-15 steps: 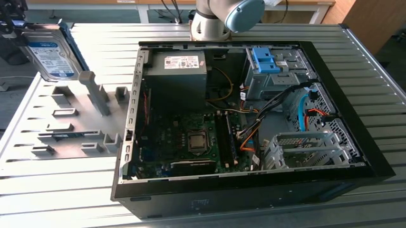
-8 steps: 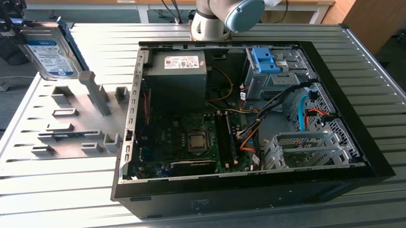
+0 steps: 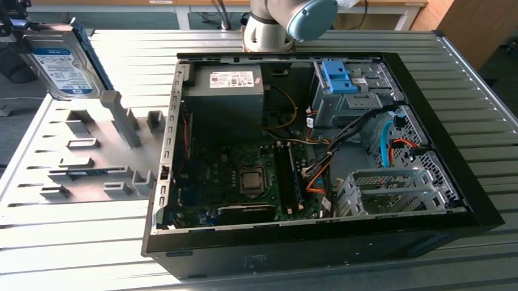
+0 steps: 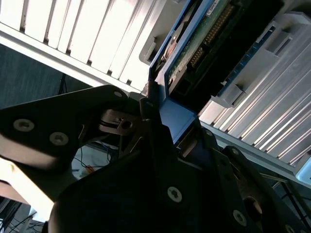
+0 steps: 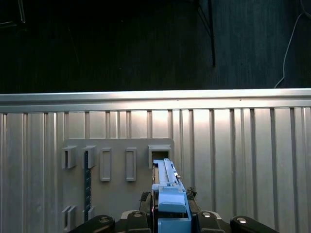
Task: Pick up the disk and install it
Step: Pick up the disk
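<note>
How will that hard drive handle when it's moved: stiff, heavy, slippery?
Probably stiff: the disk is a flat metal slab, likely heavy for its size. The gripper pinches its blue plastic bracket, so it might twist or slip. Its bare circuit board looks fragile.

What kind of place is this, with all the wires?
Probably a workshop or lab for assembling computers: an open black computer case lies on a ribbed metal table, a grey robot arm stands by it, and its gripper holds a silver-grey hard drive in a blue bracket.

We see a robotics lab or workshop: a slatted aluminium bench (image 3: 461,79), an opened computer case (image 3: 324,254), a robot arm (image 3: 271,27).
</note>
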You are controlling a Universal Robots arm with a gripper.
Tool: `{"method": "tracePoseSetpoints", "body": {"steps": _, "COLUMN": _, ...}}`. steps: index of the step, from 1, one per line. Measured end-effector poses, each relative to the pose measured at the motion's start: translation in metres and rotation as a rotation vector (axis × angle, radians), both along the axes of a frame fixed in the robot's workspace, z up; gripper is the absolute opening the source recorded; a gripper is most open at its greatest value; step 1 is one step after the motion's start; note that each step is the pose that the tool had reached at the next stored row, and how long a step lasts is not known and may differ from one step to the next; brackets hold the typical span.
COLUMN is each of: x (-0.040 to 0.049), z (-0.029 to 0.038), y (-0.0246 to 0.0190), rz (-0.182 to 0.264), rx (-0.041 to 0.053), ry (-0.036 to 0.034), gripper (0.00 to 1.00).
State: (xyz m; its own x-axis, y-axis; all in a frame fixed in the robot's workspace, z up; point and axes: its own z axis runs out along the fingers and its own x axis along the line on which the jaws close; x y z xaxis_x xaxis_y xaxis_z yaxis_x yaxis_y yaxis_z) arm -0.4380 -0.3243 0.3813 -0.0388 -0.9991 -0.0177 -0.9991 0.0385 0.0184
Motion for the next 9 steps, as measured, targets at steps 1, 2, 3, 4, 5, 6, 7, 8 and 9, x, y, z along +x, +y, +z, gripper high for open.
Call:
{"method": "tracePoseSetpoints", "body": {"steps": 1, "x": 0.0, "z": 0.0008, "y": 0.0, "rz": 0.0, "rx": 0.0, "ry": 0.0, "gripper": 0.37}}
{"method": "tracePoseSetpoints", "body": {"steps": 2, "x": 0.0, "z": 0.0015, "y": 0.0, "rz": 0.0, "rx": 0.0001, "ry": -0.0001, "gripper": 0.37}}
{"method": "tracePoseSetpoints", "body": {"steps": 3, "x": 0.0, "z": 0.0022, "y": 0.0, "rz": 0.0, "rx": 0.0, "ry": -0.0001, "gripper": 0.37}}
{"method": "tracePoseSetpoints", "body": {"steps": 4, "x": 0.0, "z": 0.0029, "y": 0.0, "rz": 0.0, "rx": 0.0, "ry": -0.0001, "gripper": 0.37}}
{"method": "tracePoseSetpoints", "body": {"steps": 5, "x": 0.0, "z": 0.0037, "y": 0.0, "rz": 0.0, "rx": 0.0, "ry": 0.0, "gripper": 0.37}}
{"method": "tracePoseSetpoints", "body": {"steps": 6, "x": 0.0, "z": 0.0044, "y": 0.0, "rz": 0.0, "rx": 0.0, "ry": 0.0, "gripper": 0.37}}
{"method": "tracePoseSetpoints", "body": {"steps": 7, "x": 0.0, "z": 0.0053, "y": 0.0, "rz": 0.0, "rx": 0.0, "ry": 0.0, "gripper": 0.37}}
{"method": "tracePoseSetpoints", "body": {"steps": 8, "x": 0.0, "z": 0.0061, "y": 0.0, "rz": 0.0, "rx": 0.0, "ry": -0.0001, "gripper": 0.37}}
{"method": "tracePoseSetpoints", "body": {"steps": 9, "x": 0.0, "z": 0.0072, "y": 0.0, "rz": 0.0, "rx": 0.0, "ry": 0.0, "gripper": 0.37}}
